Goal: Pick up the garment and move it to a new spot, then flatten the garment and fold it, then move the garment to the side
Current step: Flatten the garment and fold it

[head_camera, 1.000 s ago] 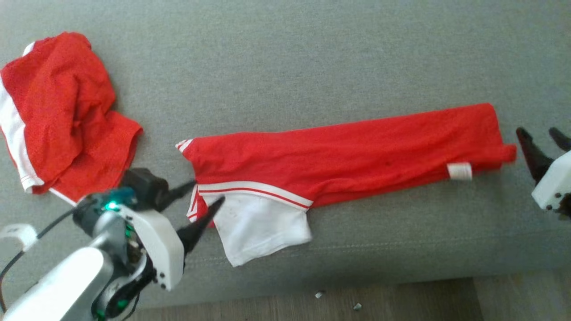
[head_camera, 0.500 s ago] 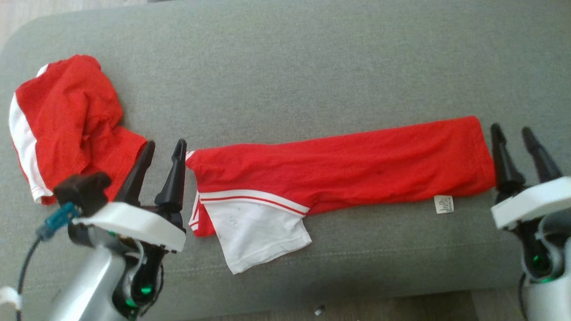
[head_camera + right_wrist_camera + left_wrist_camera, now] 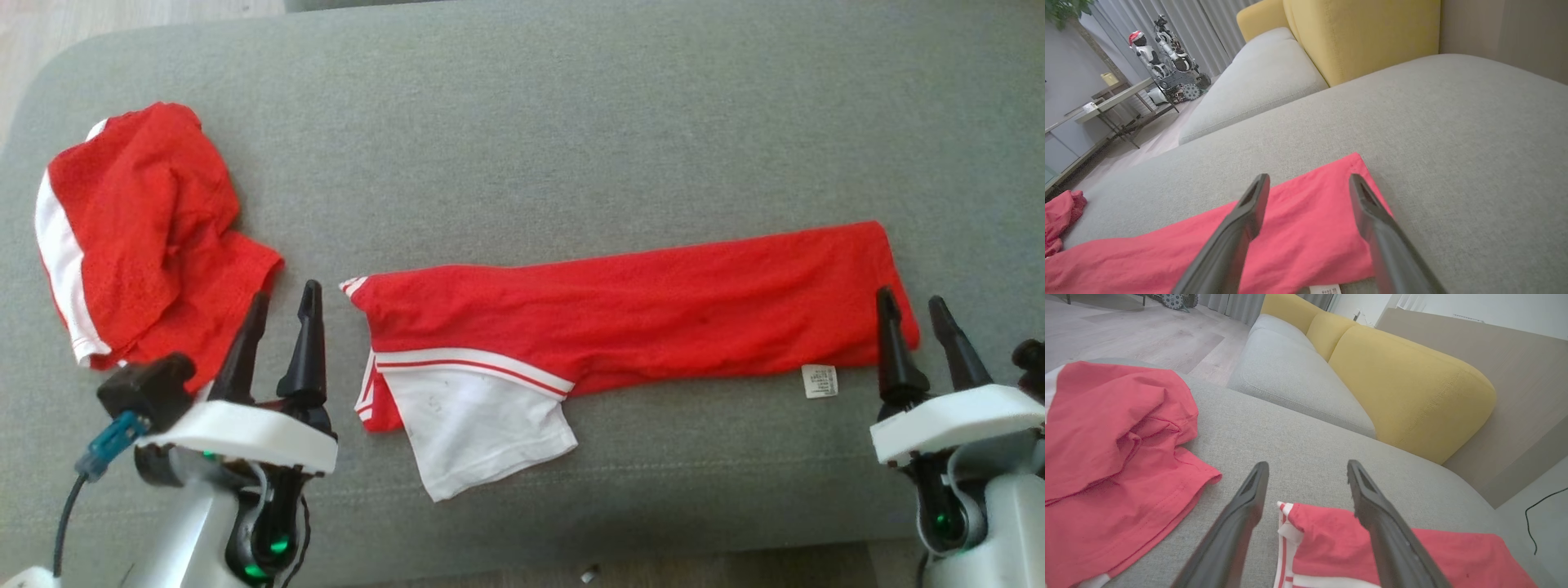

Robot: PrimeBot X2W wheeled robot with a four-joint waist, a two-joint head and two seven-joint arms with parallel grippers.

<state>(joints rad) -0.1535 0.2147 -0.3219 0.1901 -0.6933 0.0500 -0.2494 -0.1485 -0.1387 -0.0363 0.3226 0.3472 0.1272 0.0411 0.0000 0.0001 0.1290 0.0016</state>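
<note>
I have the long red garment with white trim [image 3: 637, 306] lying flat on the grey fabric sofa seat [image 3: 522, 122], doubled lengthwise into a narrow strip, so I judge the move and the first fold done. My left gripper [image 3: 286, 292] and right gripper [image 3: 910, 297] sit at its two ends, fingers spread and empty. Left, by my reckoning: folding it crosswise and shifting it aside.

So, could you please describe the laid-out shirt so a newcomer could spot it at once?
On the grey sofa seat, the folded shirt lies across the middle as a long red strip with a white sleeve at its left end. Unlike the crumpled red garment further left, it is flat and carries a white label.
</note>
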